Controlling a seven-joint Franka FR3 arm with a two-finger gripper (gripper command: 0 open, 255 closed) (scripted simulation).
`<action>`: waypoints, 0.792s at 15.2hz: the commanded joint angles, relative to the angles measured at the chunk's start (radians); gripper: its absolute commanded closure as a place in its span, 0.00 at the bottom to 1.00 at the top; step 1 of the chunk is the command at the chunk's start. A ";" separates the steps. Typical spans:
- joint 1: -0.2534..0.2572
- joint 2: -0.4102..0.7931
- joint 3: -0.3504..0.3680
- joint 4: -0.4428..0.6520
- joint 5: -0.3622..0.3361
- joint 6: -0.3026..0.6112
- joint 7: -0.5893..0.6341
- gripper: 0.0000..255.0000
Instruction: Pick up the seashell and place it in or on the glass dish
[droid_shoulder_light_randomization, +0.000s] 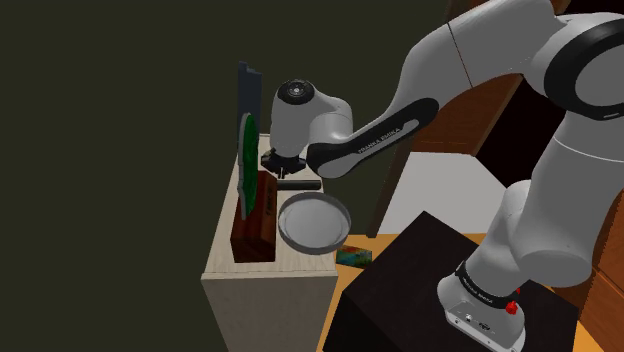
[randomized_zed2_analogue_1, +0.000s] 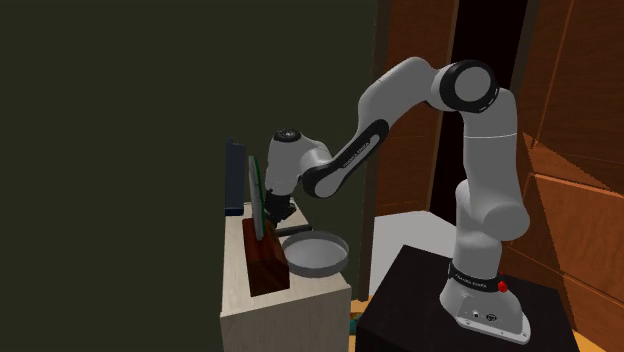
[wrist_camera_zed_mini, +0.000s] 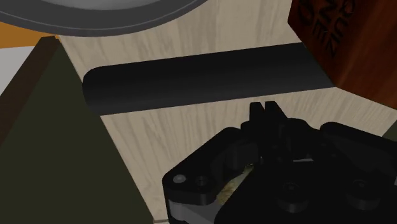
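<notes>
Gripper (wrist_camera_zed_mini: 264, 109) jaws closed, tips touching, nothing visible between the tips. Yellowish sliver, probably the seashell (wrist_camera_zed_mini: 235, 181), shows through gaps in the gripper body behind the tips; can't tell if it's clamped. In the shoulder view, grey dish (droid_shoulder_light_randomization: 296, 238) at 5 o'clock of the gripper (droid_shoulder_light_randomization: 281, 172), on pale wood top (droid_shoulder_light_randomization: 300, 262)

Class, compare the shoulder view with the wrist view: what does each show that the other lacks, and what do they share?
Shoulder view's own: the white arm, its black stand, an upright green disc and a small teal object by the stand. Wrist view's own: lettering on the brown box and a yellowish speckled patch under the tool. Shared: the grey dish, the black bar beside it, the brown box, the pale wood top and the tool.
</notes>
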 joint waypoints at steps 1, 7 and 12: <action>0.000 0.000 0.000 0.000 0.000 0.000 0.000 1.00; -0.038 -0.009 0.005 0.001 0.076 0.020 -0.188 0.00; -0.226 0.074 0.070 0.198 0.441 -0.103 -1.088 0.00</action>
